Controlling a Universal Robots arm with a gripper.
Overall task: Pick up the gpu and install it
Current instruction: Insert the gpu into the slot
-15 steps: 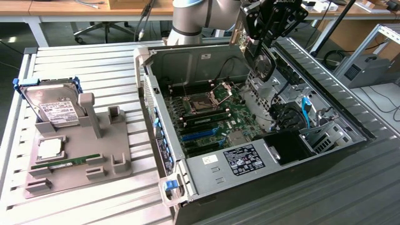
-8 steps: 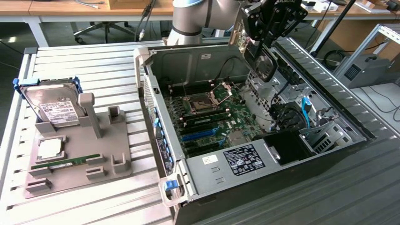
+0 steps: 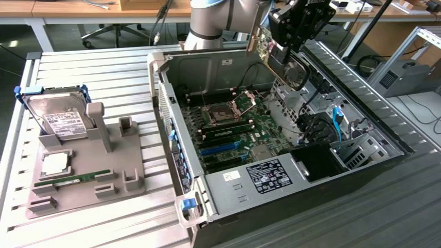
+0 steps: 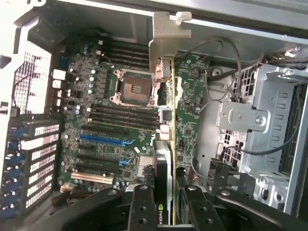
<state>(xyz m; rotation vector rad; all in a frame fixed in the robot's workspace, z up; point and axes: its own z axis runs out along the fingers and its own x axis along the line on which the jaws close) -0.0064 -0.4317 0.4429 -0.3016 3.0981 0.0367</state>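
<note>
1. Possession of the gpu [image 4: 163,144] lies with the end effector [image 4: 167,199], whose fingers [image 4: 140,204] are closed on the card's two faces. The card is seen edge-on, with its grey bracket [image 4: 168,33] at the end away from the grip.
2. The gpu is held in the air over the open computer case [image 3: 206,67], above the motherboard [image 4: 110,96], and is not yet seated in any slot.
3. Misalignment is judged the main risk: if the card's edge were lowered beside an expansion slot [image 4: 103,139] rather than into it, contacts or board could be damaged.
4. The bracket could be caught on the case's wall if the card were brought down tilted.
5. Loose cables [image 4: 226,62] beside the drive cage could be snagged, and the card could be twisted in the grip by a jammed push.
</note>
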